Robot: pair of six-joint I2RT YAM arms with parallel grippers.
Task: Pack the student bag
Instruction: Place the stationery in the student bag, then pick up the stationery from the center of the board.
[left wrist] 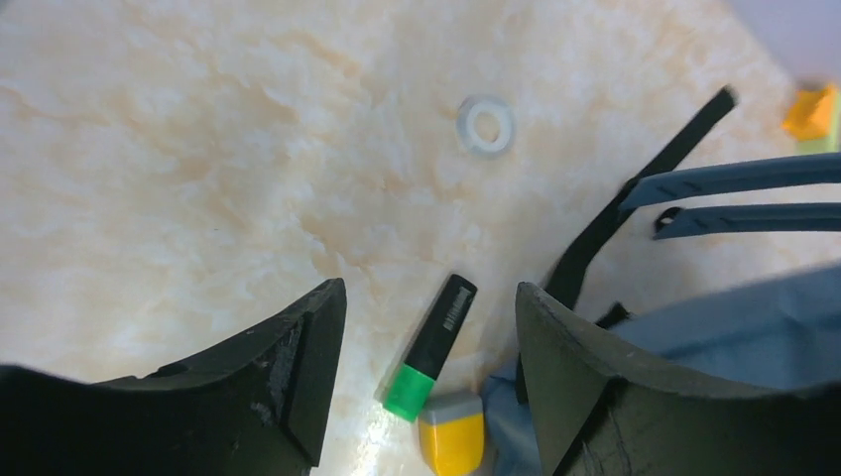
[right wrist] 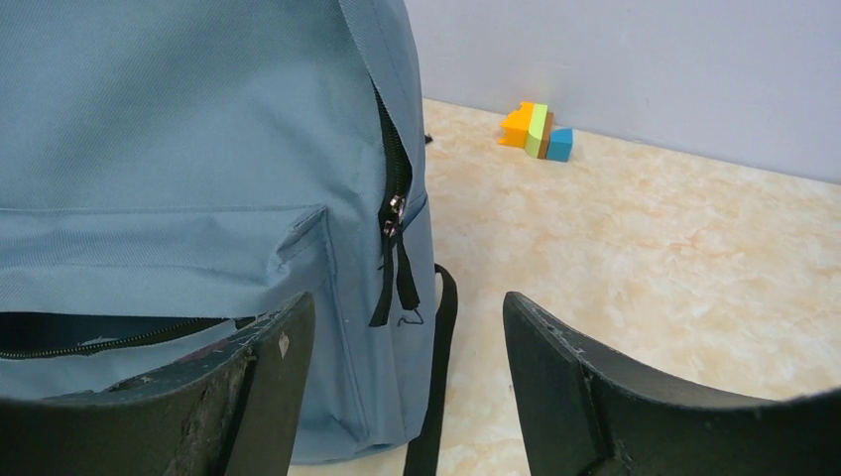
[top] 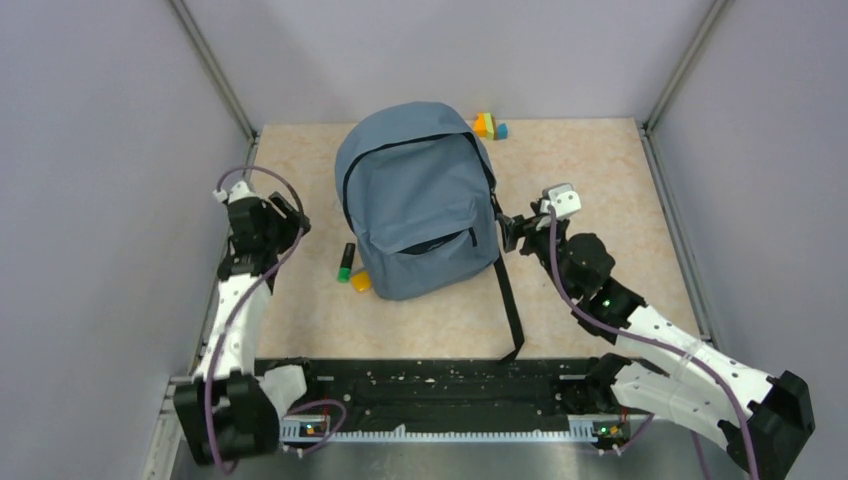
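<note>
Backpack [top: 420, 200]: grey-blue, soft, standing mid-table, front towards the near edge. Front pocket [right wrist: 149, 248] zip partly open; black strap [top: 510, 300] trails toward the near edge. Green-capped marker [left wrist: 431, 345] & small yellow item [left wrist: 451, 443] lie at its left lower corner, white ring [left wrist: 486, 124] farther off, coloured blocks [top: 490, 126] by the back wall. Left gripper [left wrist: 428, 291] spread in the air left of the marker; right gripper [right wrist: 407, 297] spread, empty, beside the bag's right side

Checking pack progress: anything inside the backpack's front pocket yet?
The student bag has its front pocket unzipped. Through the slit only dark interior shows, and no item can be made out. Anything deeper is covered by the pocket fabric.
</note>
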